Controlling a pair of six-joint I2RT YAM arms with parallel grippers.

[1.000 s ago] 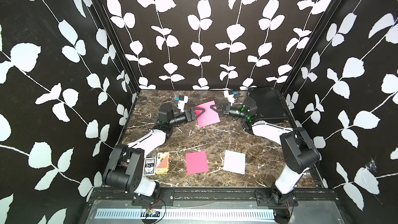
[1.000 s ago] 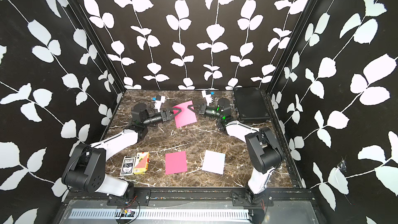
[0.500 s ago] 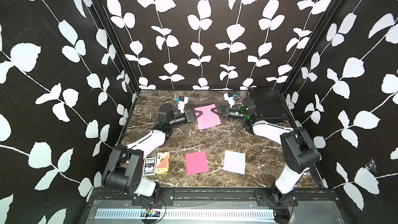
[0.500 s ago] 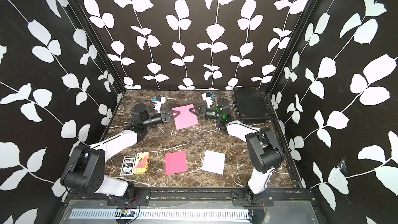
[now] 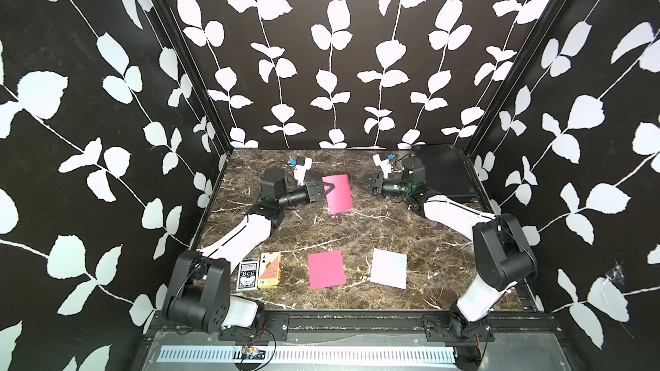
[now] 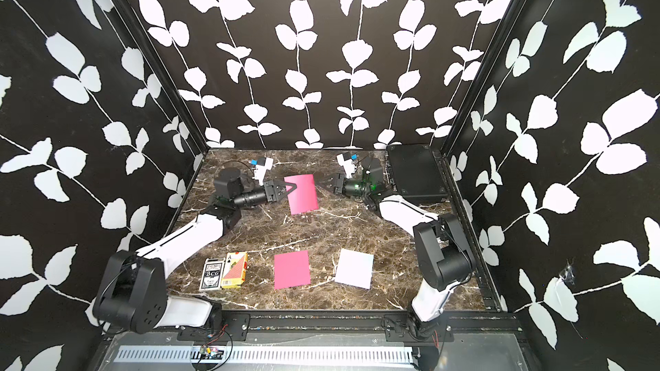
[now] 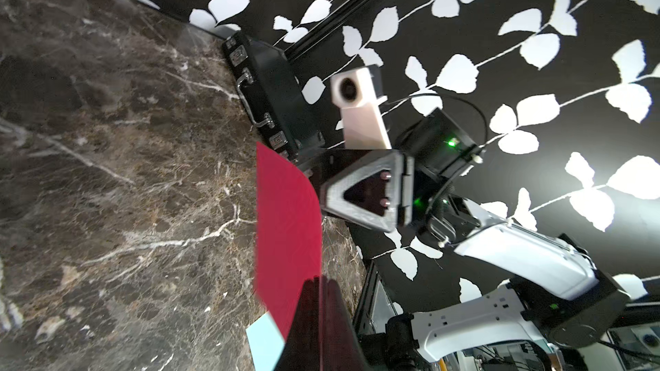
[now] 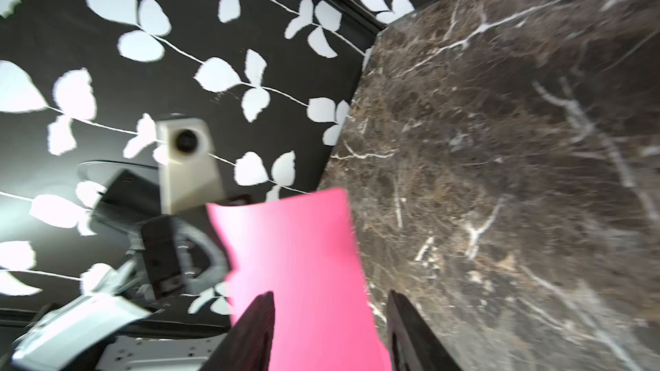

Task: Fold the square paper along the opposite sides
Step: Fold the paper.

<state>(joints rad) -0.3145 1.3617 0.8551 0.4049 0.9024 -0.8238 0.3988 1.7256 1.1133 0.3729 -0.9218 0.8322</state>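
Note:
A pink square paper (image 5: 337, 192) (image 6: 303, 192) is at the back middle of the marble table, bowed rather than flat. My left gripper (image 5: 330, 187) (image 6: 291, 187) is shut on its left edge; in the left wrist view the dark jaws (image 7: 321, 301) press together on the red-looking sheet (image 7: 285, 226). My right gripper (image 5: 360, 182) (image 6: 323, 183) is at the paper's right side, open. In the right wrist view the pink sheet (image 8: 293, 244) shows between its spread fingers (image 8: 257, 319), which do not pinch it.
Near the front lie another pink sheet (image 5: 325, 269), a white sheet (image 5: 389, 267) and two card packs (image 5: 249, 274) (image 5: 269, 269). A black case (image 5: 441, 169) sits in the back right corner. Patterned walls close in three sides.
The left gripper closed on the paper's left edge. The right gripper, shut on the right edge before, has opened and let go. The paper swung slightly to the left.

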